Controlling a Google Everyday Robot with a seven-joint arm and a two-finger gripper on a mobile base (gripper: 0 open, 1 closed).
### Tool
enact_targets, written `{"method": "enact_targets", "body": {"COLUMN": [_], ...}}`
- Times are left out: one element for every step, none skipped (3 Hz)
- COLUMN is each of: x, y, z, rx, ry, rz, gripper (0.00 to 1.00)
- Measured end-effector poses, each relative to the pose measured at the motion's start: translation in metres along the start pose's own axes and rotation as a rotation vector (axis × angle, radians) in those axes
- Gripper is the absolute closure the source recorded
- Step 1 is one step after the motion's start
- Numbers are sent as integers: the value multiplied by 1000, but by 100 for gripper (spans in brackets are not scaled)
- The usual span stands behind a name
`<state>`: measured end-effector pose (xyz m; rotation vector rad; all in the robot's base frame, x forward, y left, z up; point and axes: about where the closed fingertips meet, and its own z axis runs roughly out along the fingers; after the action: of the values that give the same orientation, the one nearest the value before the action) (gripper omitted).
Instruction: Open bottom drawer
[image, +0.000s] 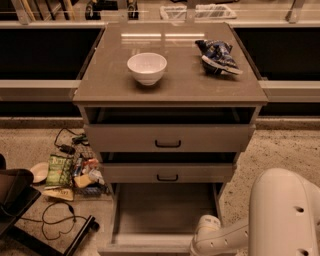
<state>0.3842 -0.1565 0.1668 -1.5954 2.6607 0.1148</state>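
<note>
Grey-beige cabinet (170, 95) with 3 drawers stands in the middle of the room. The robot's white arm (282, 215) reaches in low from the right, bent down to floor level because that is where its work is. The bottom drawer (165, 207) is pulled far out toward me, its plain flat inside bare and its front at the lower edge of view, so the task looks nearly done. The 2 drawers above sit only slightly ajar. The gripper (200, 241) seems to sit at that drawer's front, right of centre, where the handle would be. Whether it is clamped there or let go I cannot tell. On the tabletop, a white bowl (147, 68) and a crumpled blue bag (217, 56) rest well apart, clear of the drawers.
</note>
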Motion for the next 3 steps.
{"method": "enact_targets", "body": {"x": [0,4,4], "y": [0,9,9], "z": [1,-2,-1], "rx": [0,11,11], "ry": [0,2,2], "rz": [0,31,31], "gripper": [100,100,100]}}
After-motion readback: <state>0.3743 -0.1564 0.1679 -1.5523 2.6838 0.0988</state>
